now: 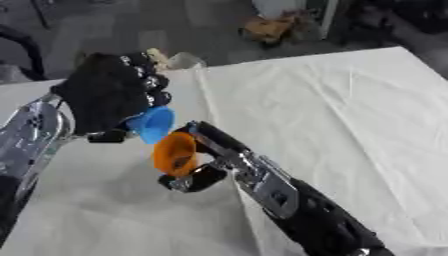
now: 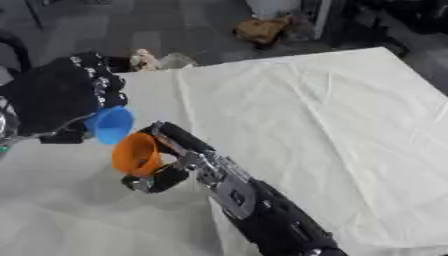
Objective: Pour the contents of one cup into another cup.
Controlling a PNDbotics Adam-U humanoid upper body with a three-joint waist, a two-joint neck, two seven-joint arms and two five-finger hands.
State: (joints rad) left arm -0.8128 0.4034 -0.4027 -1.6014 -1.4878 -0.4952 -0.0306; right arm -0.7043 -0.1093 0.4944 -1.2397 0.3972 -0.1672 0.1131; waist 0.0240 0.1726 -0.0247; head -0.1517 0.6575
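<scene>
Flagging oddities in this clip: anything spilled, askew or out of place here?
No spill shows. Both cups are held in the air: the left hand tips the blue cup toward the orange cup in the right hand. The white tablecloth is creased, nothing more.

Blue cup (image 1: 154,125); orange cup (image 1: 175,153); white tablecloth (image 1: 332,115); black robot hands.

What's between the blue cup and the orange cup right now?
Nothing. In the left eye view the blue cup, held in the left hand, sits tilted right above the orange cup in the right hand, rims nearly meeting.
</scene>
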